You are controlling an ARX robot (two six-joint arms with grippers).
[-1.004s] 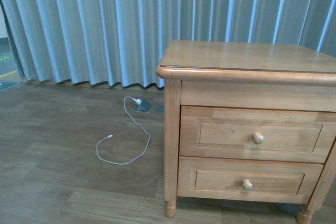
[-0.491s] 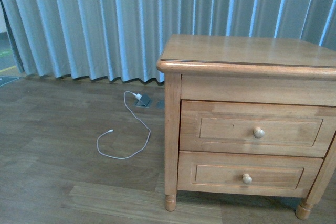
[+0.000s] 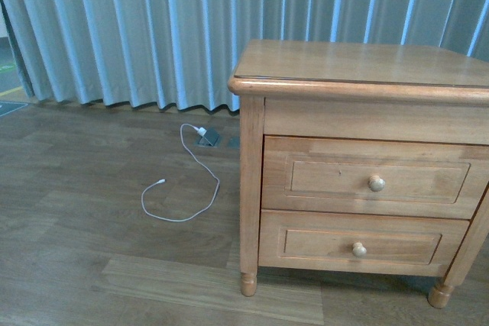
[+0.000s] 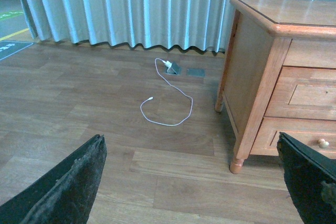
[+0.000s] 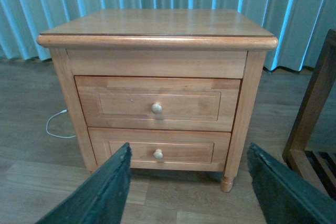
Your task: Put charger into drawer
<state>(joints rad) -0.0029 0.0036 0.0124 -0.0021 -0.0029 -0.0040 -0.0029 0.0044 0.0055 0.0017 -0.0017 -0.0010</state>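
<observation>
The charger is the white plug and cable on the floor. The drawer (image 3: pixel 328 177) is the taller upper one of a wooden nightstand (image 3: pixel 359 62). It is shut and has a round pale knob (image 3: pixel 376 183). It also shows in the right wrist view (image 5: pixel 126 103), and partly in the left wrist view (image 4: pixel 310 95). My left gripper (image 4: pixel 190 145) is open and empty above the wood floor, left of the nightstand. My right gripper (image 5: pixel 189 150) is open and empty, facing the nightstand's front at the height of the lower drawer. Neither gripper shows in the front view.
The charger's thin white cable (image 3: pixel 183 188) with a small white plug (image 3: pixel 200 131) lies on the floor by a grey floor socket (image 3: pixel 209 137). The shorter lower drawer (image 3: pixel 321 243) is shut. Grey-blue curtains (image 3: pixel 153 28) hang behind. A dark wooden frame (image 5: pixel 315 103) stands right of the nightstand.
The front view has shifted: the nightstand and the cable now sit a little higher in the frame. Nothing in the scene itself has moved.
</observation>
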